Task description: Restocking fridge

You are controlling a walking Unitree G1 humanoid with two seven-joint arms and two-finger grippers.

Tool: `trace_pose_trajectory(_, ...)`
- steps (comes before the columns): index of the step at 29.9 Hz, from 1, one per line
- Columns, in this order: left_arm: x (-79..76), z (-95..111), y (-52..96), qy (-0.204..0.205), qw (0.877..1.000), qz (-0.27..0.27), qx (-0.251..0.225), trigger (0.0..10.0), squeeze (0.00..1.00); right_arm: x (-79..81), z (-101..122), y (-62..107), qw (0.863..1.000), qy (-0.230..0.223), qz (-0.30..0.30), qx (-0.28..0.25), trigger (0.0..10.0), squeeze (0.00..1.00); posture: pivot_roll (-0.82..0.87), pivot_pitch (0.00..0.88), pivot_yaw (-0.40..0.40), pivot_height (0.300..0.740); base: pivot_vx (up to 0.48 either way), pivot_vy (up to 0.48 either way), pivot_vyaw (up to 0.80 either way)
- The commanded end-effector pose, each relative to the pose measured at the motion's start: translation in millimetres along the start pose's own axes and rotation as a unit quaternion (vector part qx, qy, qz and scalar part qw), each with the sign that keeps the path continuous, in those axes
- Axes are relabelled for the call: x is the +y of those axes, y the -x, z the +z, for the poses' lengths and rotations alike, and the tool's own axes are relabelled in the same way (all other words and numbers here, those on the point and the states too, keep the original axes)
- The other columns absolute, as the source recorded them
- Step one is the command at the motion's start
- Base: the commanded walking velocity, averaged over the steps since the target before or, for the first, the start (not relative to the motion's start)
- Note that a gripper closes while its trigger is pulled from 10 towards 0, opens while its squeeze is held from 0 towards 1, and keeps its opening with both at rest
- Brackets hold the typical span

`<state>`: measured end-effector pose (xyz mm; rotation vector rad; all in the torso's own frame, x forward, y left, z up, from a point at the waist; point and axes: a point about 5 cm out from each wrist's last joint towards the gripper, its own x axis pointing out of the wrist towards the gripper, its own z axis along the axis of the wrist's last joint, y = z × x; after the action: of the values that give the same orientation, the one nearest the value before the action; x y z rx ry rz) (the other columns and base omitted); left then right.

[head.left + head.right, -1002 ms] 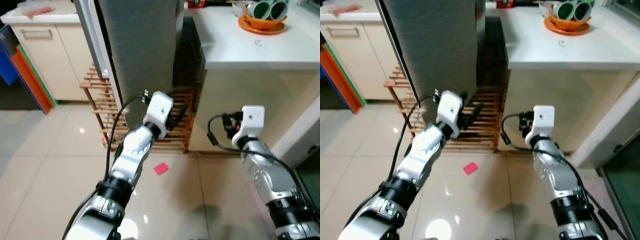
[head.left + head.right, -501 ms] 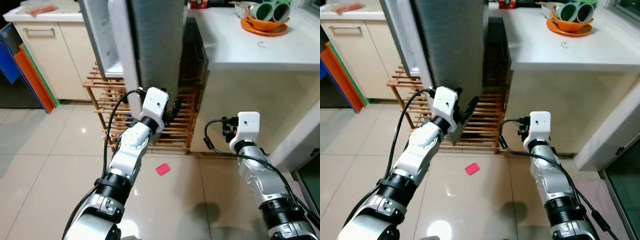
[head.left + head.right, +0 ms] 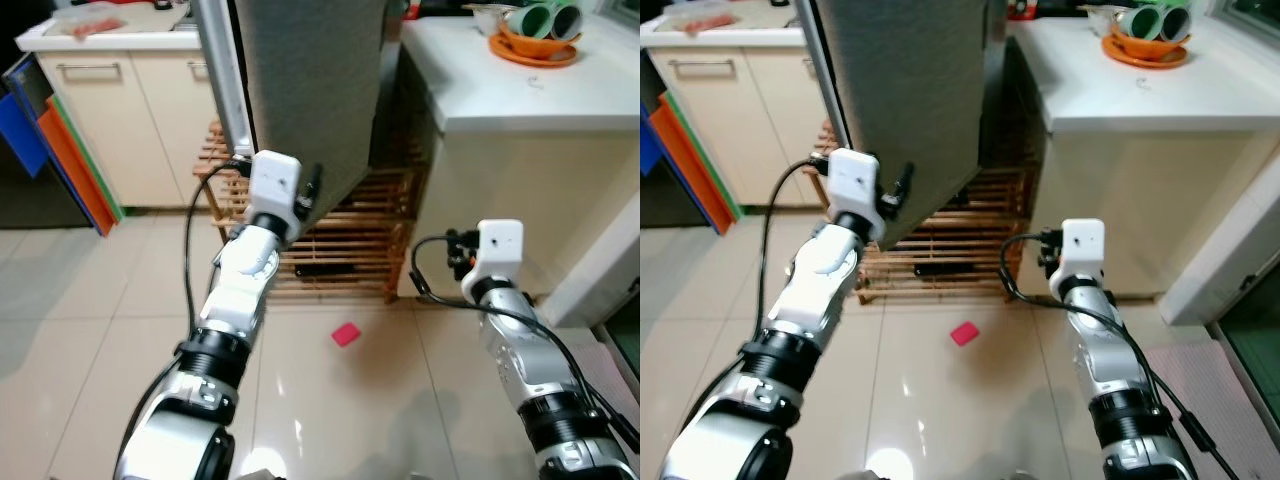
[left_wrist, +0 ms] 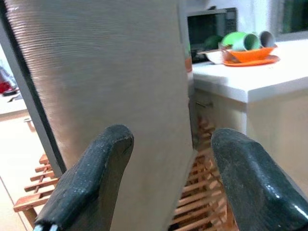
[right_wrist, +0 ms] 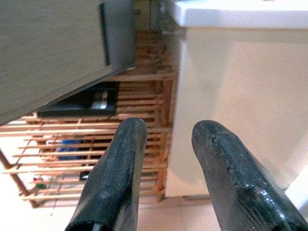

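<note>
Left gripper (image 4: 163,183) is spread wide, holding nothing, touching or almost touching the gray fridge door (image 3: 300,90) at 11 o'clock. Push the door slowly and keep flat on it. Right gripper (image 5: 166,178) waits, parted and empty, at 4 o'clock.

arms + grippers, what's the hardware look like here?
Both arms are silver metal segments with black joint collars. A white boxy wrist housing tops each, with a looping black cable. The left gripper and right gripper each end in two long, rounded, matte black fingers.
</note>
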<state>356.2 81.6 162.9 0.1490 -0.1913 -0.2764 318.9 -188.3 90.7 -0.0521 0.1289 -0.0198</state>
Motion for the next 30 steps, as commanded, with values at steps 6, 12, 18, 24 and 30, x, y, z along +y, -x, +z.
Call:
trace_pose_trajectory(6,-9.7,-2,1.2,-0.014,1.0,-0.023,0.002,10.0,0.0,12.0,8,-3.4,0.999,0.013,0.023,-0.02,10.0,0.0,-0.1,0.0,0.015,0.74,0.0,0.0,0.35)
trace_pose_trajectory(12,-12.8,0,1.7,-0.004,0.999,-0.035,-0.006,10.0,0.0,12.9,9,-4.0,0.999,0.012,0.019,-0.025,10.0,0.0,-0.09,0.0,0.014,0.74,0.277,0.0,0.42)
trace_pose_trajectory(18,-12.1,-1,2.1,-0.017,0.999,-0.03,-0.003,10.0,0.0,17.5,9,-5.1,0.999,0.016,0.026,-0.024,10.0,0.0,-0.09,0.0,0.014,0.74,0.48,0.0,0.0)
trace_pose_trajectory(24,-10.4,-1,1.7,-0.024,0.999,-0.039,-0.004,10.0,0.0,22.2,17,-3.6,0.998,0.021,0.031,-0.043,10.0,0.0,-0.09,0.0,0.01,0.74,0.48,0.0,0.0)
trace_pose_trajectory(30,-9.6,-1,1.3,-0.02,0.999,-0.042,-0.003,10.0,0.0,23.7,17,-3.9,0.998,0.027,0.036,-0.046,10.0,0.0,-0.09,0.0,0.011,0.74,0.48,0.0,0.0)
